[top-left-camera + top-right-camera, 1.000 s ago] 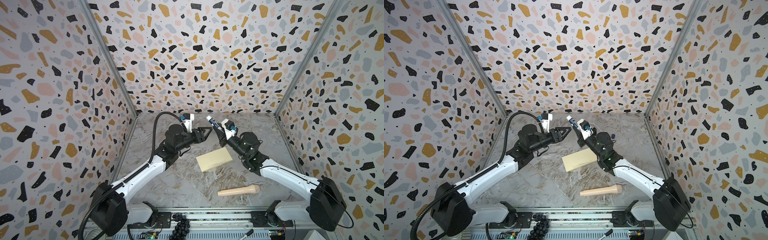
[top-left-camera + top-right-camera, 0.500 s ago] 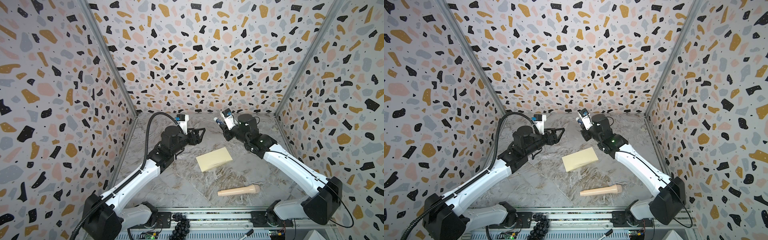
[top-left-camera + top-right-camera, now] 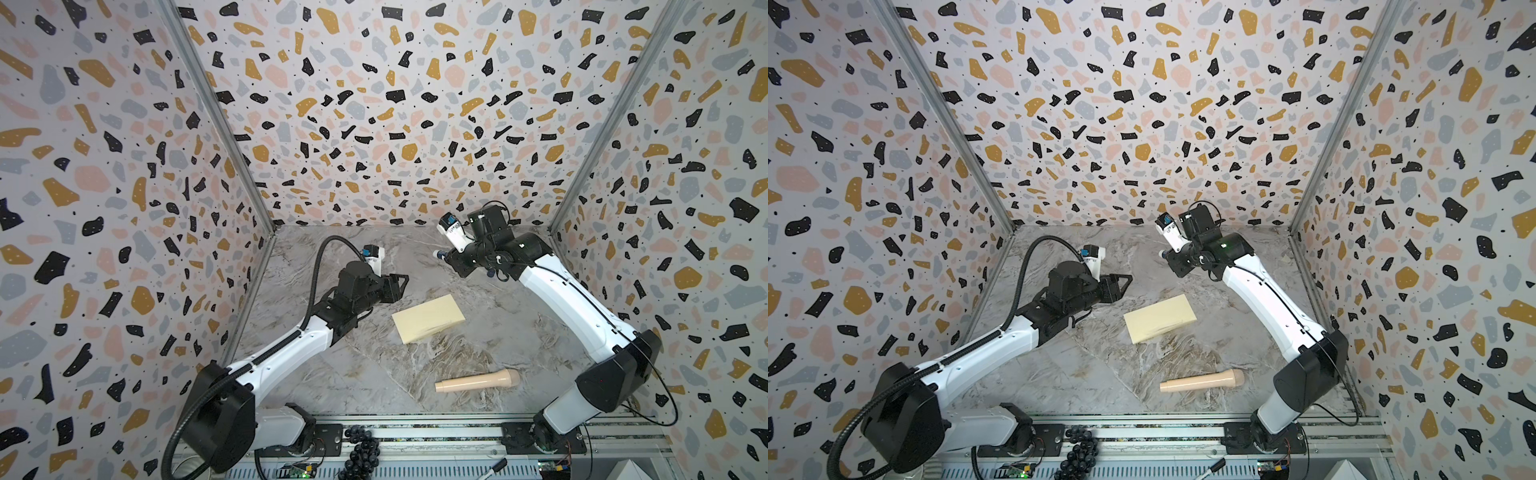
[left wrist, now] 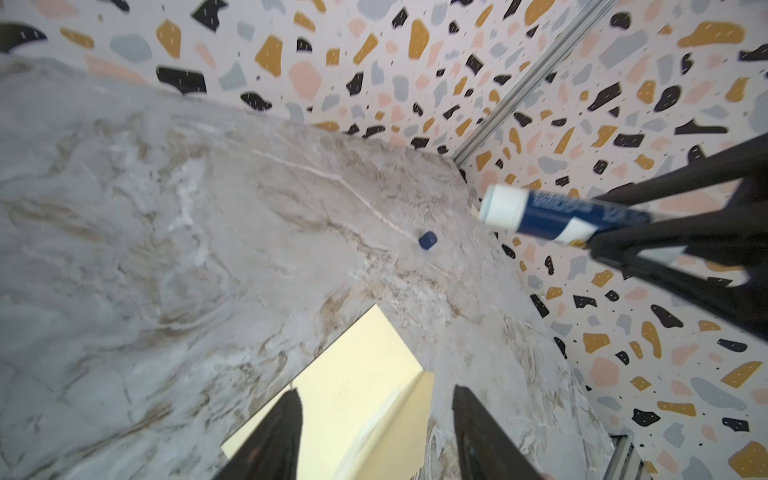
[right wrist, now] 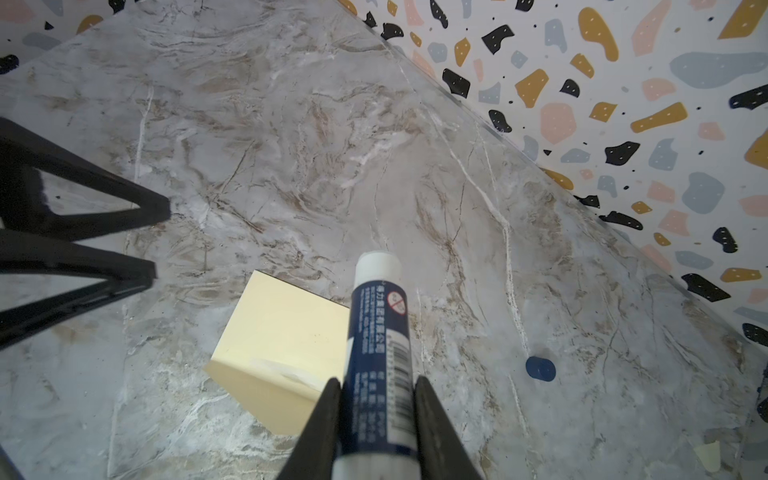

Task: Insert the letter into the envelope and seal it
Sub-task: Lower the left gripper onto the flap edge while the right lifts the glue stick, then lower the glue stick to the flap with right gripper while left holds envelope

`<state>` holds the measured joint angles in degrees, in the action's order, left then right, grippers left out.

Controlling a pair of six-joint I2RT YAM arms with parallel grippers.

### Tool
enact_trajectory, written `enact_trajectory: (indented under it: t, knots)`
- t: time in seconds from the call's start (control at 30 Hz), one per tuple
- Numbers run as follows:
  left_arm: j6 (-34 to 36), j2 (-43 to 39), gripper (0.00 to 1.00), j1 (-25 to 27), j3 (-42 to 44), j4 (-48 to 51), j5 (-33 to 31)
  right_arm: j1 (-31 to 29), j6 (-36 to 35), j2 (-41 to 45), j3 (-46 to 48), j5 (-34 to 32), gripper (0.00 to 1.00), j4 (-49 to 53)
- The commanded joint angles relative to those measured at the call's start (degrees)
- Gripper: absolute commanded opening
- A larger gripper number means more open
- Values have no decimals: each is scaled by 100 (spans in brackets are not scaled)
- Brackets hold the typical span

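Envelope (image 3: 428, 318) sits in neither jaw; my right gripper (image 5: 376, 386) is clamped on a glue stick (image 5: 376, 316), white tip forward, while my left gripper (image 4: 374, 395) stands part-open and empty. Outward, the envelope lies flat mid-table between both arms; a blue cap (image 5: 540, 368) rests far right, a beige rod (image 3: 478, 381) near.

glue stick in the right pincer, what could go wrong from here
The blue-and-white glue stick in the right pincer is uncapped; its tip could smear the marbled table.
The pale yellow paper envelope lies free, the left pincer open, not holding it, so it may slide under pressure.
The small blue cap lies loose and could get knocked away.
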<state>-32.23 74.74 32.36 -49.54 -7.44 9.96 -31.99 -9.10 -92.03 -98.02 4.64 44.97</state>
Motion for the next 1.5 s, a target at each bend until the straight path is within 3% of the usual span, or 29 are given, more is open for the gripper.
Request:
enact_trajectory:
  t: [0.0, 0.4, 1.03, 1.47]
  knots:
    - [3, 273, 54, 230, 63, -208, 155, -15, -8, -275, -465, 124, 0, 908]
    - [688, 1911, 16, 1083, -680, 303, 57, 244, 50, -197, -174, 271, 0, 916]
    - [1432, 3118, 2, 1760, -878, 681, -610, 694, 29, 375, 573, 532, 0, 620]
    - [1599, 3117, 0, 1908, -516, 686, -1069, 720, 93, 384, 601, 575, 0, 763]
